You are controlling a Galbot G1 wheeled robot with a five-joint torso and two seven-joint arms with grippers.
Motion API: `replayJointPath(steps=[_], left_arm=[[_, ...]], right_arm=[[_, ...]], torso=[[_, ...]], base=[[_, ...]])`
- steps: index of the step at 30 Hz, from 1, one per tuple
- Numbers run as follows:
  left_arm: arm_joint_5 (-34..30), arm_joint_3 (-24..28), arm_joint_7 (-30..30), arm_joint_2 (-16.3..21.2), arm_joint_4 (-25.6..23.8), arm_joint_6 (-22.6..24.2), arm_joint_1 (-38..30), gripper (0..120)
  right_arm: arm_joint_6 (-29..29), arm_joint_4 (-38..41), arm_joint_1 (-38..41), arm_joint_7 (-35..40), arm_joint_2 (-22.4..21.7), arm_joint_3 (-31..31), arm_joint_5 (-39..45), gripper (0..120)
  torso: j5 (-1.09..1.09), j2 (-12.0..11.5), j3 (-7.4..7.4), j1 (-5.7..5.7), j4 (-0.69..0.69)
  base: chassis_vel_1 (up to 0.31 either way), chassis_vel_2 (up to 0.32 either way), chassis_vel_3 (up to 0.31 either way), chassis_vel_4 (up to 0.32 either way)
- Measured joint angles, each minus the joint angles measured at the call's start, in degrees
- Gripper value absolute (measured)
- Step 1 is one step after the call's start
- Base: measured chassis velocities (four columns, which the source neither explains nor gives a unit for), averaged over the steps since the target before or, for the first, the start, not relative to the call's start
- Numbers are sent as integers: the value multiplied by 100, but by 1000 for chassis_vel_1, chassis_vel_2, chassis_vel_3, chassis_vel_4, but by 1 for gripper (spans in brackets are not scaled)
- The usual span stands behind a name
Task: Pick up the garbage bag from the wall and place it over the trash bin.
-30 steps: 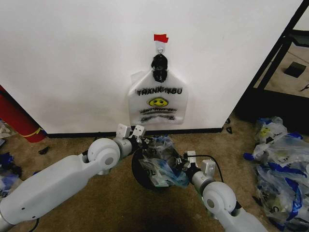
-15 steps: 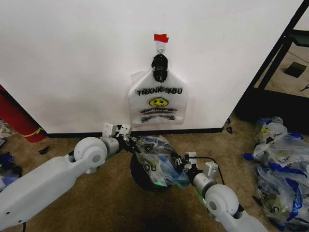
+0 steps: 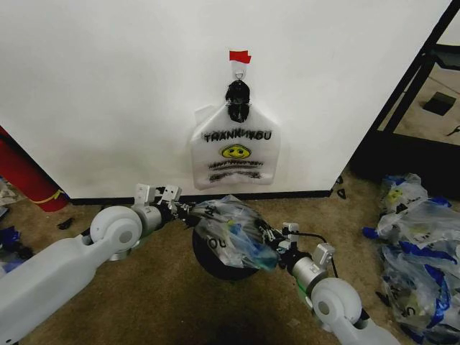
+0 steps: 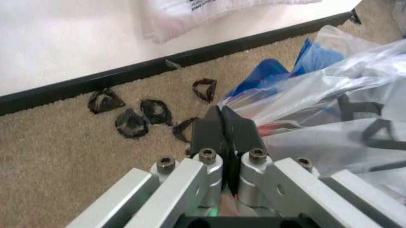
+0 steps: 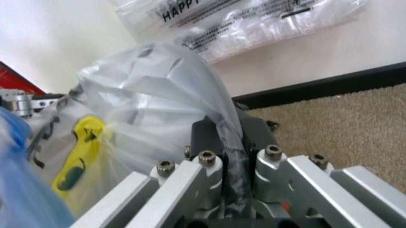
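The garbage bag (image 3: 231, 231), thin clear plastic with blue patches and a yellow smiley, is stretched between both grippers above the trash bin (image 3: 213, 264), a round black basket on the carpet under it. My left gripper (image 3: 187, 210) is shut on the bag's left edge; in the left wrist view its fingers (image 4: 209, 130) are pressed together beside the bag (image 4: 330, 90). My right gripper (image 3: 272, 240) is shut on the right edge, with twisted plastic (image 5: 229, 142) pinched between its fingers. The wall (image 3: 108, 86) rises just behind, with a hook and red tape (image 3: 239, 56).
A flat "THANK YOU" bag (image 3: 235, 154) hangs from the hook. A heap of clear bags (image 3: 417, 244) lies on the right, below a black frame (image 3: 406, 93). A red cylinder (image 3: 21, 172) leans at the left. Black scraps (image 4: 136, 118) dot the carpet by the baseboard (image 4: 63, 88).
My left gripper has pulled to the left with the bag's edge, and the right gripper has risen slightly. The bag is spread wider over the bin.
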Motion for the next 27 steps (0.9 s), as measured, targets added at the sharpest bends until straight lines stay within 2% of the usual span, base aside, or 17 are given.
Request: replayJointPath(steps=[4, 7, 11, 14, 15, 21, 22, 27], left_arm=[[-14, -194, 94, 88, -60, 21, 241, 0], [-16, -372, 168, 130, -128, 33, 500, 0], [-16, -467, 131, 121, -199, 71, 628, 0], [-14, -566, 27, 108, -288, 111, 657, 10], [-14, -566, 27, 108, -288, 111, 657, 10], [-15, -930, -128, 230, -661, 107, 857, 36], [-15, -930, -128, 230, -661, 107, 857, 36], [34, -1226, -292, 365, -1140, -22, 1038, 56]], right_arm=[[6, 0, 7, 16, 7, 10, 68, 1], [10, 13, 47, 27, 3, -8, 152, 1], [10, 53, 37, 55, 3, -12, 197, 1], [19, 65, 10, 85, 18, -18, 187, 1], [19, 65, 10, 85, 18, -18, 187, 1], [19, -21, 64, 138, 62, -24, 161, 1], [19, -21, 64, 138, 62, -24, 161, 1], [33, -155, 126, 150, 71, 13, 120, 1]], torso=[[0, 0, 0, 0, -1], [0, 0, 0, 0, 3], [-1, 0, 0, 0, 0], [-1, 0, 0, 0, -1], [-1, 0, 0, 0, -1], [0, 0, 0, 0, 0], [0, 0, 0, 0, 0], [0, 0, 0, 0, 2]], base=[[0, 0, 0, 0], [0, 0, 0, 0], [0, 0, 0, 0], [0, 0, 0, 0], [0, 0, 0, 0], [0, 0, 0, 0], [0, 0, 0, 0], [0, 0, 0, 0]])
